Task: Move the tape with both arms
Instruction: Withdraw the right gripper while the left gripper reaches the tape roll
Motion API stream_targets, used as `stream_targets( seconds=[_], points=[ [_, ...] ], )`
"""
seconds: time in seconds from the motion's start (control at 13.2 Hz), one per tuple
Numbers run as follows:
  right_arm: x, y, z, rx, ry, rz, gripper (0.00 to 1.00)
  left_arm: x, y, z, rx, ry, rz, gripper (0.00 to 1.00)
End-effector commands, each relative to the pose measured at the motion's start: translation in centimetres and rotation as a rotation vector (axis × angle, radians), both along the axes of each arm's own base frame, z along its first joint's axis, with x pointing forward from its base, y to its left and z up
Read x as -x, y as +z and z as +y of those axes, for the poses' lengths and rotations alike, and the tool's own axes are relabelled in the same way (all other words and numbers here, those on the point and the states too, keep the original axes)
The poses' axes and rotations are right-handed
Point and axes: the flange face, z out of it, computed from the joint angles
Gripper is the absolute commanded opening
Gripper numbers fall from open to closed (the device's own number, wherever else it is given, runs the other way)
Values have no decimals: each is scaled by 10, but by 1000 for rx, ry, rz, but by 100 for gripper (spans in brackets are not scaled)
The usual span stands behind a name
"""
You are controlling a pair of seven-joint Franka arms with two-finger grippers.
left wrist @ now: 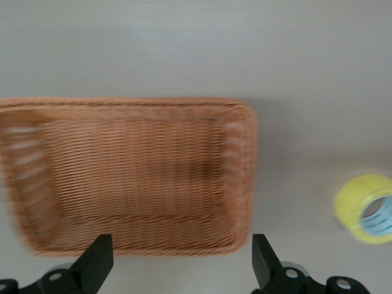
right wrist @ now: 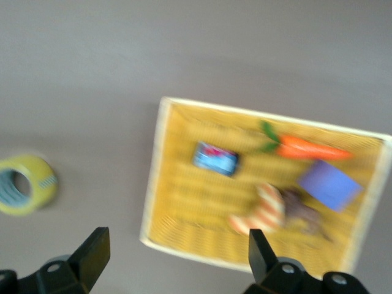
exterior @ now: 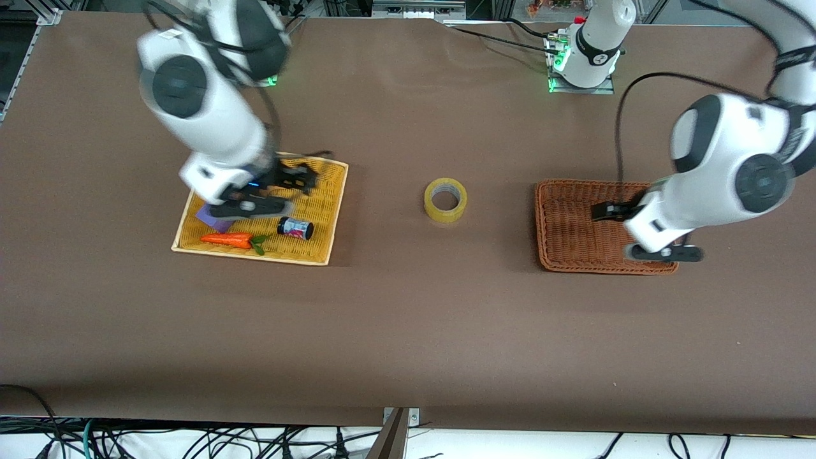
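Right now the tape (exterior: 445, 199) sits by itself on the bare brown surface (exterior: 408, 331), lying flat with its hole facing up, about midway between the two baskets and touching neither. Nothing holds it.

Toward the left arm's end of the surface, the left claw (exterior: 663, 252) hangs over the near edge of the brown wicker basket (exterior: 561, 255), fingers spread wide and empty. That basket looks empty too, so I'd judge it to be where the roll should end up, and the pickup falls to this arm.

To do that well, I'd bring the left claw across until it stands squarely over the roll, then come straight down with one finger in the hole and the other outside the wall, pinching the ring's side. The roll is smooth and round, so an off-centre squeeze could scoot it away.

Farthest along, the right claw (exterior: 252, 205) hovers over the yellow basket (exterior: 191, 220), likewise spread and carrying nothing. Under it lie a carrot (exterior: 227, 239), a small dark jar (exterior: 295, 227) and a purple block (right wrist: 329, 184). That arm only needs to stay out of the way.
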Motion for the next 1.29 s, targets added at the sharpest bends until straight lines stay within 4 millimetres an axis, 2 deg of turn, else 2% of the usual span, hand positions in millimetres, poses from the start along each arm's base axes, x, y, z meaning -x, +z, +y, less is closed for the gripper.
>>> stream_targets(
  seconds=[0.0, 0.15, 0.23, 0.38, 0.53, 0.68, 0.76, 0.98, 1.21],
  points=[
    [27, 41, -87, -51, 40, 27, 100, 0, -33, -69, 31, 71, 7, 100],
    [24, 50, -134, -23, 63, 35, 100, 17, -56, -120, 39, 130, 2, 100],
    [24, 53, -148, 18, 60, 26, 100, 30, -66, -141, 49, 151, -10, 100],
    [25, 58, -153, 44, 66, 14, 100, 58, -84, -180, 72, 167, -25, 100],
    [26, 63, -157, 43, 92, 3, 100, 82, -100, -207, 69, 181, -32, 100],
    [26, 65, -160, 52, 89, -2, 100, 106, -122, -221, 28, 181, -72, 100],
    [26, 65, -158, 53, 93, -6, 100, 121, -129, -235, 36, 177, -67, 100],
    [17, 51, -157, 55, 92, 5, 100, 143, -137, -250, 33, 149, -49, 100],
    [8, 38, -154, 56, 96, 0, 100, 152, -143, -252, -33, 94, -105, 100]
  ],
)
